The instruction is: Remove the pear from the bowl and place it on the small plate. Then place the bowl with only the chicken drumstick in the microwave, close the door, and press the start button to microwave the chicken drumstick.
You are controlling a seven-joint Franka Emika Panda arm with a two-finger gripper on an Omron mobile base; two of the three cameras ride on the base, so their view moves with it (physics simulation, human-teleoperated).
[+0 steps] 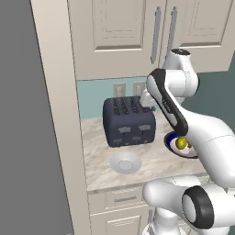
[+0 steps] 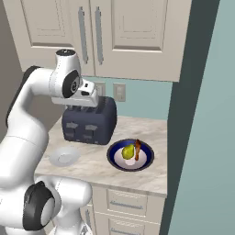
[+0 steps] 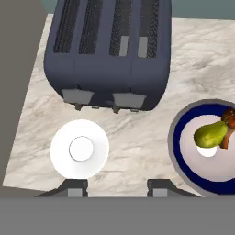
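The dark blue bowl with a white inside stands on the counter right of the toaster. In it lie the yellow-green pear and the reddish-brown chicken drumstick, touching each other. The hand view has the bowl at its right edge, with the pear and drumstick inside. The small plate lies bare in front of the toaster, to the bowl's left. My gripper hangs high over the counter between plate and bowl, open and holding nothing. The microwave and its door are out of view.
A dark four-slot toaster stands at the back of the marble counter. Cream wall cabinets hang above it. A tall panel bounds the counter on the left, and a teal wall bounds it on the right.
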